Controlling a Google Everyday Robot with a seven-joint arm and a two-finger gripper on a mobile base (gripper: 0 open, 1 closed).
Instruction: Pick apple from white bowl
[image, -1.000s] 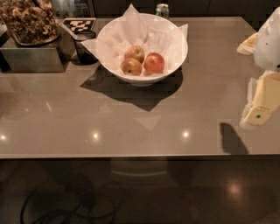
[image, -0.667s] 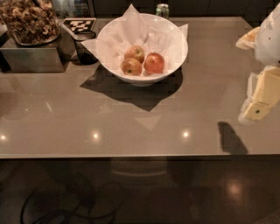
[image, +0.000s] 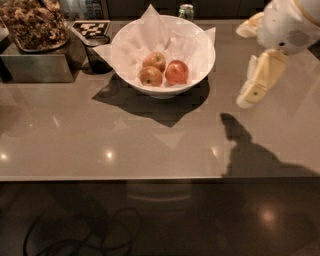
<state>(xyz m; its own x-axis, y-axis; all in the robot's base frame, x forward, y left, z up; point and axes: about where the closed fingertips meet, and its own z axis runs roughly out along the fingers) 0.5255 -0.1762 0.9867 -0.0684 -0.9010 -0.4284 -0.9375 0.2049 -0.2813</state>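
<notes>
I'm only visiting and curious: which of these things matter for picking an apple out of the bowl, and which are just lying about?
For the job: red apple, white bowl, gripper hovering right of the bowl.
Lying about: two yellower apples, snack tray, checkered tag, can.

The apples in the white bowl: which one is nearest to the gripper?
The reddest apple, at the right of the white bowl. The two yellower apples lie left of it, farther from the gripper, which hangs right of the bowl.
</notes>
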